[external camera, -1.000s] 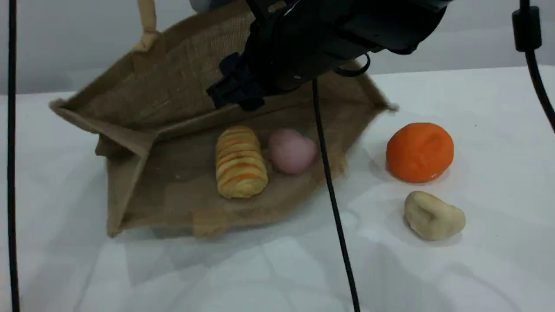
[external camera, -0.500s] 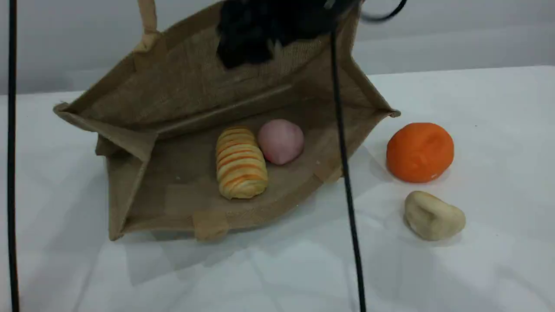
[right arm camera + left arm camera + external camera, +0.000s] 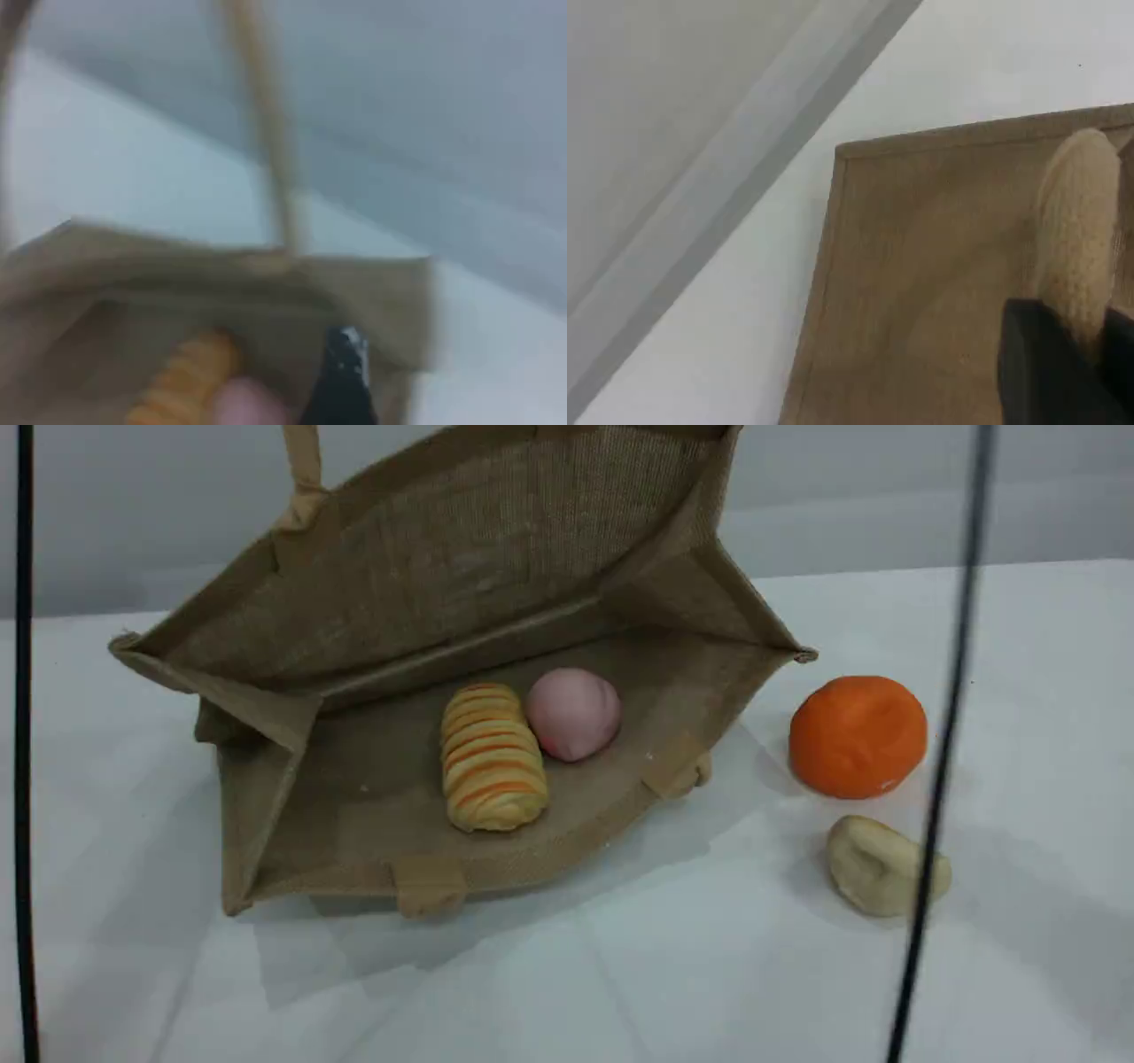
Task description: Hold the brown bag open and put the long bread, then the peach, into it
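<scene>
The brown bag (image 3: 354, 815) lies on its side with its mouth toward the camera. Its upper panel is raised by a beige handle (image 3: 301, 465) that runs out of the top edge. Inside lie the striped long bread (image 3: 492, 757) and, touching its right end, the pink peach (image 3: 573, 713). In the left wrist view my left gripper (image 3: 1063, 354) is shut on the padded handle (image 3: 1081, 221) above the bag's panel (image 3: 921, 266). The blurred right wrist view shows one dark fingertip (image 3: 341, 372) of my right gripper above the bag (image 3: 372, 283), the bread (image 3: 186, 381) and the peach (image 3: 248, 403). Nothing is in it.
An orange ball (image 3: 858, 735) and a plain beige lump (image 3: 886, 865) rest on the white table right of the bag. A black cable (image 3: 939, 779) hangs in front of them. Another cable (image 3: 22, 744) runs down the left edge.
My right arm has risen out of the scene view's top, leaving the peach in the bag. The peach rolled slightly back and left. The hanging cable swung right.
</scene>
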